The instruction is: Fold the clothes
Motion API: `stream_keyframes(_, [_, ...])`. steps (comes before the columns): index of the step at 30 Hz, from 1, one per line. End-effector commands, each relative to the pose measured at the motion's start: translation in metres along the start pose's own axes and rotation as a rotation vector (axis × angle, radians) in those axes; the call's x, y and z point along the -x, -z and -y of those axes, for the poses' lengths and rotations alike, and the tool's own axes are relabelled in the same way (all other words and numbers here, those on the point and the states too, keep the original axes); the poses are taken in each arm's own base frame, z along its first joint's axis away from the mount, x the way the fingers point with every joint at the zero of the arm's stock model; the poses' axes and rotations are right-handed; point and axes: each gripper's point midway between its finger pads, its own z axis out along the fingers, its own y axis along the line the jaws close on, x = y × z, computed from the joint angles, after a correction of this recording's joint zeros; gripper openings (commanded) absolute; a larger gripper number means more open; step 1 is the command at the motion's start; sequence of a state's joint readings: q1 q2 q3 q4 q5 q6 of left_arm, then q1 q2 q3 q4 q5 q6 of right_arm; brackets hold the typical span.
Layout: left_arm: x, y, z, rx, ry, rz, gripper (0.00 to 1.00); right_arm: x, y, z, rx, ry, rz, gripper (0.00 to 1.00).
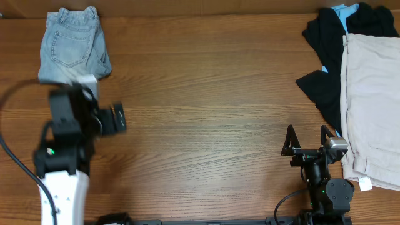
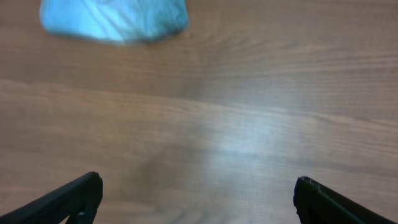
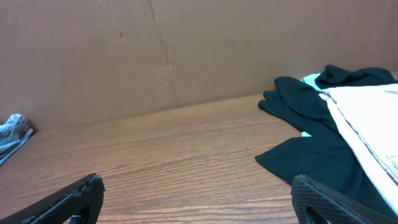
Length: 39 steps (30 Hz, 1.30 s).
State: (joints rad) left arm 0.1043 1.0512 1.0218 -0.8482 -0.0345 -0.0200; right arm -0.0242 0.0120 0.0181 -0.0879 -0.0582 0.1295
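The faded light-blue denim shorts (image 1: 72, 44) lie folded into a compact stack at the table's far left corner, a back pocket facing up. They show blurred at the top left of the left wrist view (image 2: 115, 18) and at the left edge of the right wrist view (image 3: 12, 134). My left gripper (image 1: 80, 94) hovers just in front of the shorts, open and empty (image 2: 196, 193), with bare wood between its fingers. My right gripper (image 1: 307, 139) is open and empty (image 3: 199, 196) near the front right, far from the shorts.
A black garment (image 1: 325, 87) and a beige garment (image 1: 372, 94) lie piled at the right edge, with a bit of light-blue cloth (image 1: 342, 11) at the top. They also show in the right wrist view (image 3: 311, 124). A brown cardboard wall (image 3: 186, 50) stands behind the table.
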Motion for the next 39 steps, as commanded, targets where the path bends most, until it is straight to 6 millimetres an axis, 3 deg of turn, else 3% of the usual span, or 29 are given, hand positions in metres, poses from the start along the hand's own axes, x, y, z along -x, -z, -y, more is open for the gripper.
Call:
stream_keyframes(1, [-0.023, -0.006, 0.006, -0.026, -0.012, 0.133, 1.0, -0.001, 0.0, 0.001, -0.007, 0.003, 0.008, 1.0])
stream_keyframes(7, [-0.03, 0.001, 0.028, -0.16, -0.034, 0.557, 1.0, -0.001, 0.0, 0.001, -0.007, 0.003, 0.008, 1.0])
stream_keyframes(12, [-0.06, -0.015, 0.033, -0.197, -0.034, 0.608, 1.0, -0.001, 0.0, 0.001, -0.007, 0.003, 0.008, 1.0])
stream_keyframes(16, [-0.061, -0.016, 0.035, -0.206, -0.039, 0.725, 1.0, -0.001, 0.0, 0.001, -0.007, 0.003, 0.008, 1.0])
stream_keyframes(39, [-0.068, -0.004, 0.033, -0.198, -0.049, 0.81, 1.0, -0.001, 0.0, 0.001, -0.007, 0.003, 0.008, 1.0])
